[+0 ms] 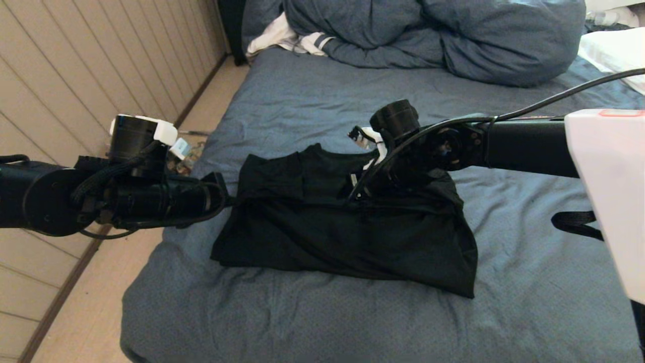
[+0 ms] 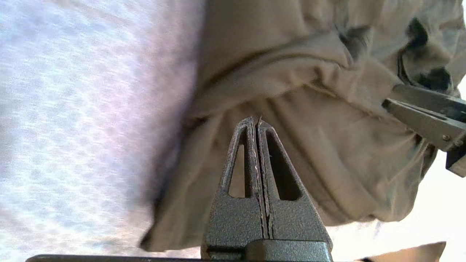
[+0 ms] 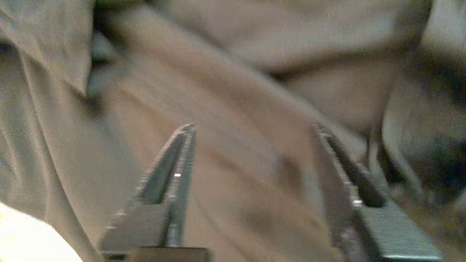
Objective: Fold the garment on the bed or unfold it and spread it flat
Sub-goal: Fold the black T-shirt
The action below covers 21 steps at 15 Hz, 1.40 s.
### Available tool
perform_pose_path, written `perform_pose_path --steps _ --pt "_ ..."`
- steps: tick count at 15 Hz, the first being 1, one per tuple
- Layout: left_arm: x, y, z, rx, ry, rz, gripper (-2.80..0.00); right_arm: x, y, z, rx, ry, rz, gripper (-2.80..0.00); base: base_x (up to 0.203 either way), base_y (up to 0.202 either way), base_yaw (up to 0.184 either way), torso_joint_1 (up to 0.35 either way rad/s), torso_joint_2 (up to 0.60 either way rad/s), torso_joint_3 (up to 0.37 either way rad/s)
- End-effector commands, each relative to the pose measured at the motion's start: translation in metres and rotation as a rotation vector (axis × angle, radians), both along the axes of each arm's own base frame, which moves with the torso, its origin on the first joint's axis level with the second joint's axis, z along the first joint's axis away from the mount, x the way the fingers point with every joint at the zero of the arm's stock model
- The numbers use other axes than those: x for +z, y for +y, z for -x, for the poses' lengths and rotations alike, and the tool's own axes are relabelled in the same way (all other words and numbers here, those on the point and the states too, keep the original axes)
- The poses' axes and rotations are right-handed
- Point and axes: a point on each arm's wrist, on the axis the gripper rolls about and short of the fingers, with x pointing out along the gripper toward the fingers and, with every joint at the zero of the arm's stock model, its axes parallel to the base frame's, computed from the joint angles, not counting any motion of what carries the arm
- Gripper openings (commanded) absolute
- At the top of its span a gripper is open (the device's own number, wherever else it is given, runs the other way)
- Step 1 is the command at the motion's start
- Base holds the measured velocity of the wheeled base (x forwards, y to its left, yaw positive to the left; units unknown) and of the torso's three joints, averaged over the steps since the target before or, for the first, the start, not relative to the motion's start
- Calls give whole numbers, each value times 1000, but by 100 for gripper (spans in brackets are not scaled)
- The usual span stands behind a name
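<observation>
The left gripper (image 1: 229, 200) is pinched shut at the 9 o'clock edge of the black T-shirt (image 1: 322, 227); whether it holds cloth I cannot tell. The right gripper (image 3: 255, 163) stands wide over the shirt's top, holding nothing. The shirt lies mostly flat mid-bed (image 1: 529, 302), so folding is still left. Bare sheet lies all round; the blue duvet (image 1: 443, 35) sits at 12 o'clock.

garment (image 1: 327, 227): soft matt black cloth, creased, mostly flat under my right gripper (image 3: 255, 163)
bed (image 1: 302, 101): matt slate-blue woven sheet, wrinkled, beneath both claws
left gripper (image 2: 259, 122): my fingers look like grainy, matt dark plastic
wall (image 1: 75, 75): smooth pale panels beyond my left arm
</observation>
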Motion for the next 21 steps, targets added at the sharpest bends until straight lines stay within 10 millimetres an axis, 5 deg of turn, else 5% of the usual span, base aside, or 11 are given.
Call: perform_pose_path --steps 1,8,9,10,21 --pt "-2 0 0 -2 9 2 -280 -9 2 -6 -19 -1 11 0 0 0 0 0 0 0" --pt "-4 -1 -1 0 17 7 -280 -18 13 -8 -39 -36 53 0 0 0 0 0 0 0" --pt "-5 -1 -1 0 20 5 -280 -19 14 -8 -42 -37 59 -182 0 0 0 0 0 0" --pt "-6 -1 -1 1 22 6 -280 -19 13 -8 -47 -38 63 -280 0 0 0 0 0 0" --pt "-3 -1 1 8 22 18 -280 6 1 31 -34 -40 71 -280 0 0 0 0 0 0"
